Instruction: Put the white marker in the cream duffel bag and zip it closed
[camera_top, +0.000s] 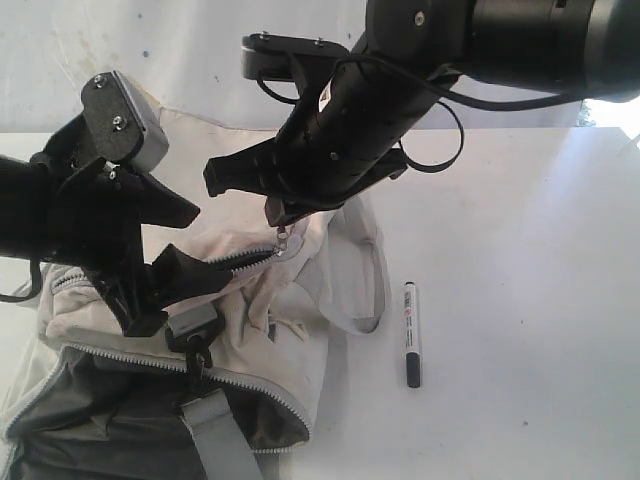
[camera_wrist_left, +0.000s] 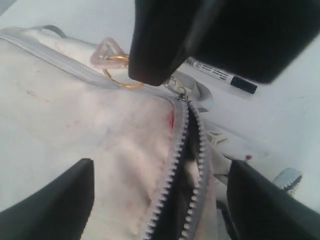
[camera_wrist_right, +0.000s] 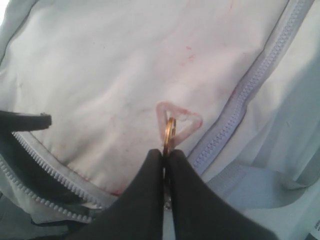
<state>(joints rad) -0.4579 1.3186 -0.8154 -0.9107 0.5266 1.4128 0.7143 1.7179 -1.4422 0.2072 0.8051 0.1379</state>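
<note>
The right gripper (camera_wrist_right: 163, 153) is clenched on the gold pull ring (camera_wrist_right: 170, 131) of the zip (camera_wrist_left: 176, 150), pads pressed flat on the ring's edge, just above the fabric of the cream duffel bag (camera_top: 270, 310). Just beside it, across the zip, the left gripper (camera_top: 185, 237) hangs released, its 2 fingers (camera_wrist_left: 60, 200) spread wide either side of the partly open teeth and grasping nothing.

Farther out, the white marker (camera_top: 411, 333) lies flat on the table (camera_top: 520, 300), outside the bag and apart from it, past the looped grey strap (camera_top: 375, 290) on the bag's right side. In the exterior view its long axis runs toward and away from the camera, 1 black end nearest the camera.

From both sets of fingers the marker lies off to the right. The right arm looks nearer, but its fingers are occupied; the free left gripper would have to reach across the bag.
</note>
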